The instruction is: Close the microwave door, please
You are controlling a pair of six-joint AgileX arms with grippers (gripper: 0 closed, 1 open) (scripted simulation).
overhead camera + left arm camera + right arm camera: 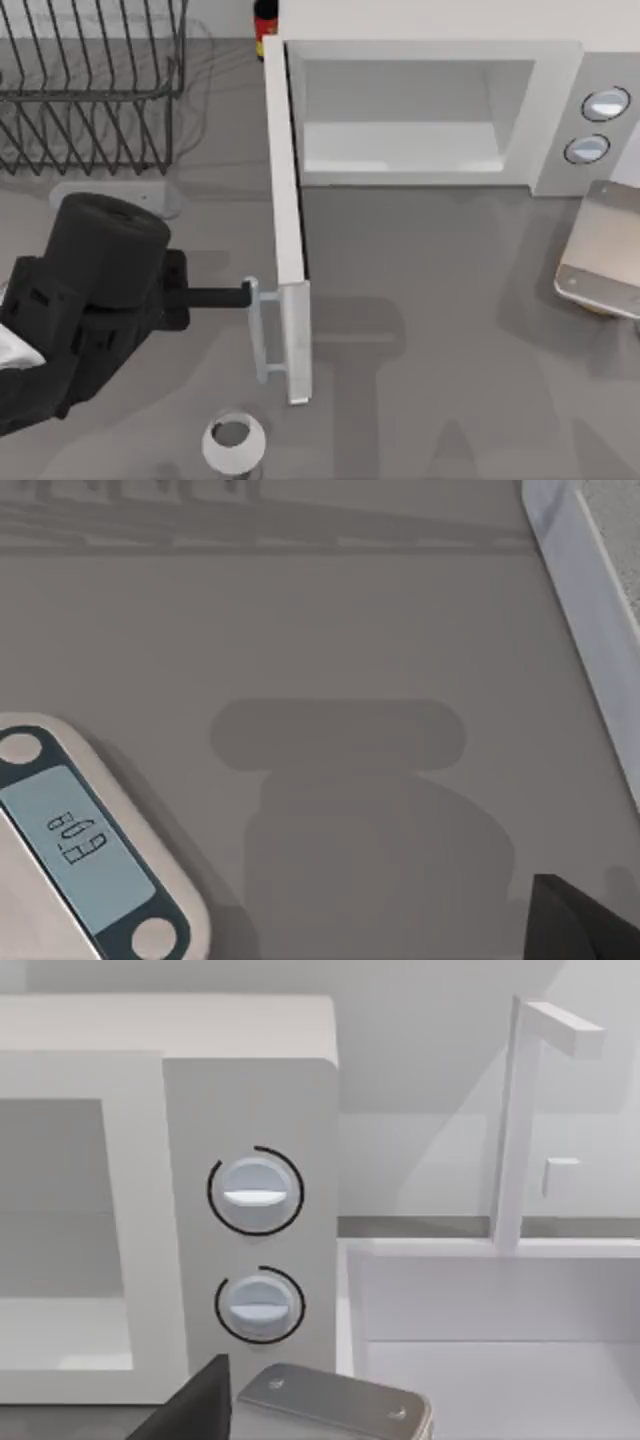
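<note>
Beside the open microwave door [283, 220], left hand [243, 294] touches its handle [262, 333].

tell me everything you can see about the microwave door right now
The microwave door is a flat white panel, swung wide open and standing roughly square to the front of the microwave, hinged at the cavity's left edge. A pale grey vertical bar handle sits on its outer face near the free end. The left gripper, reaching from the table's left, has its dark fingertip against that handle. The door's edge also shows in the left wrist view.
</note>
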